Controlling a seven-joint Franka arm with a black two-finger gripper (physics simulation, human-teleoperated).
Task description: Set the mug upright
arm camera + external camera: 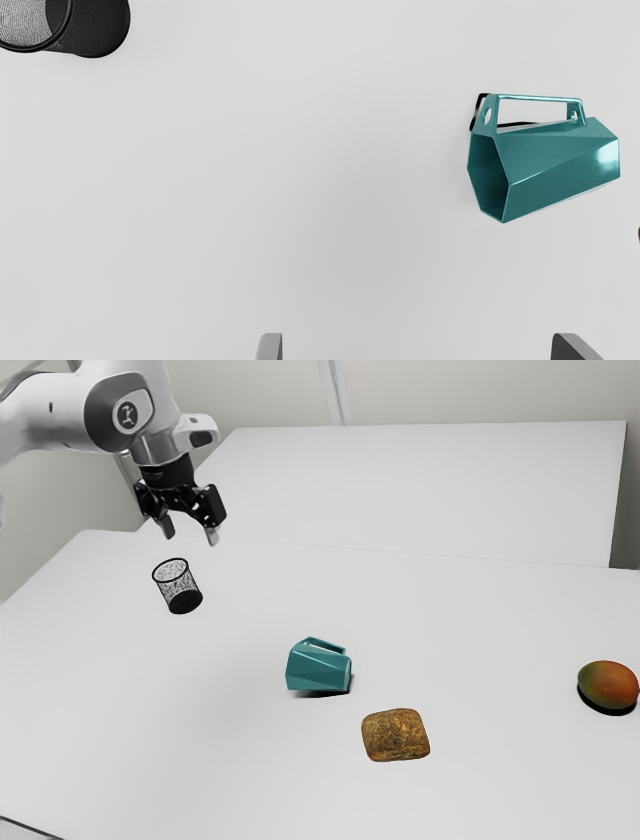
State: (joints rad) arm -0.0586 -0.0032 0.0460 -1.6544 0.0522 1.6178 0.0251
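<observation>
While our gripper (pixel 190 535) hangs above the white table (pixel 250 760) with its fingers spread wide, we see the teal mug (pixel 318 668) lying on its side, mouth turned away from the brown lump (pixel 395 735) near it. The black mesh cup (pixel 184 602) is closer to our gripper; the mango (pixel 608 685) sits well apart from the mug.

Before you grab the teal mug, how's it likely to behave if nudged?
The mug probably feels stiff, its faces being flat and crisp-edged. Lying on its side, it likely resists rolling on those facets. Its glossy surface may slip a little.
</observation>
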